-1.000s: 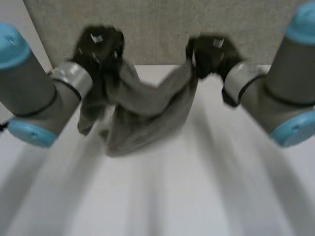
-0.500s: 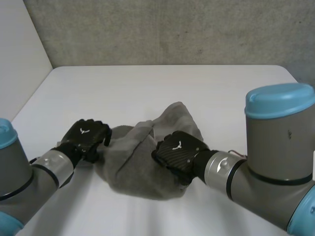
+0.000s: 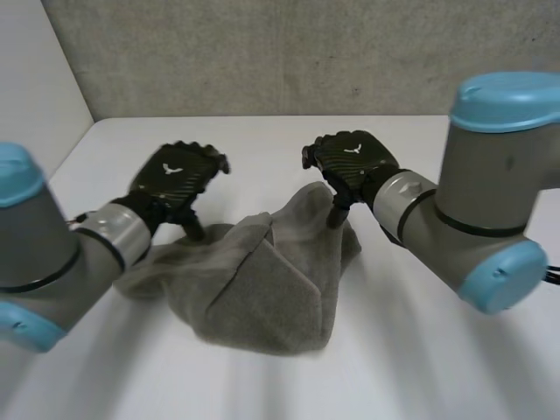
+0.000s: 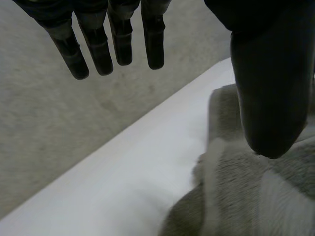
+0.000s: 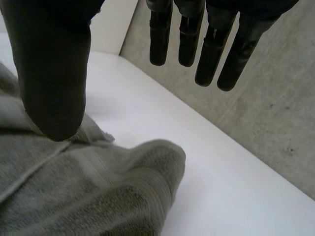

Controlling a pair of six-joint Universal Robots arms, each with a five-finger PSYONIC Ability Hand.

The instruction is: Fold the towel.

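Towel (image 3: pixel 262 280) bunched mid-worktop (image 3: pixel 262 140), lying robot-side of left hand (image 3: pixel 175 179) (over its far-left edge) and right hand (image 3: pixel 354 162) (over its far-right corner); both spread, holding nothing, about equally near.

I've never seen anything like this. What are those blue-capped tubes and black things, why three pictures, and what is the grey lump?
This is a two-armed robot at a white table. The grey, blue-capped tubes are its arms; each ends in a black hand. The wide picture comes from a camera between the arms, looking down on the left hand and the right hand. The other two come from cameras on the wrists, looking along each palm, so the fingers appear close up. The grey lump is a towel, lying crumpled on the table, not yet folded. Both hands are open over its far side, fingers straight, holding nothing.
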